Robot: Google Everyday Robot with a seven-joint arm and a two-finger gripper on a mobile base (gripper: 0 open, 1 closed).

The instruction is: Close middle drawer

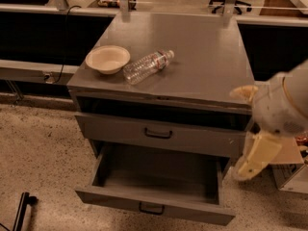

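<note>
The middle drawer (110, 198) is grey with a low, wide front panel and a small black handle (151, 208). It stands pulled far out at the bottom of the cabinet, and its inside (159, 170) is empty. The taller-fronted drawer (202, 139) above it sits slightly out, with a dark gap over it. The lowest drawer is hidden beneath the open one. My gripper (240, 133) is at the cabinet's front right corner, beside the taller drawer's right end. Its cream fingers (255, 158) are spread open and hold nothing.
On the cabinet top (207, 57) a cream bowl (107, 59) stands next to a clear plastic bottle (147, 66) lying on its side. Dark desks run behind the cabinet. A box (291, 174) is on the floor at the right, and a black object (21, 214) at the lower left.
</note>
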